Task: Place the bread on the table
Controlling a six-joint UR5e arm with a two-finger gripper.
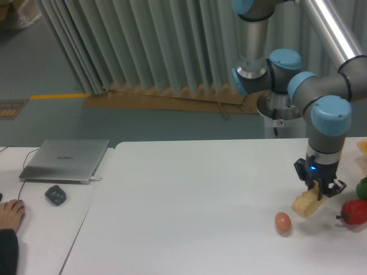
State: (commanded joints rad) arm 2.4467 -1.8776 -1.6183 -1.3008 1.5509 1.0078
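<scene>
The gripper (pixel 317 191) hangs over the right part of the white table (pixel 195 195), its fingers closed around the upper end of the bread (pixel 304 204). The bread, a pale yellow-tan chunk, tilts down to the left from the fingers; whether its lower end touches the tabletop cannot be told, though a faint shadow lies just under it. A small blue light glows on the gripper body above the fingers.

Just left of the bread, and slightly nearer the camera, a brown egg (pixel 282 223) rests on the table, apart from the bread. To the right, near the table's edge, sit a red fruit-like item (pixel 355 212), a green one (pixel 362 188) above it, and a yellowish piece cut off by the frame.

On the adjoining desk at left lie a closed silver laptop (pixel 66 161) with a logo on its lid too faint to read, a dark mouse (pixel 55 195), and a person's hand (pixel 11 213). A small label on the robot's base (pixel 280 114) behind the table is also illegible.
</scene>
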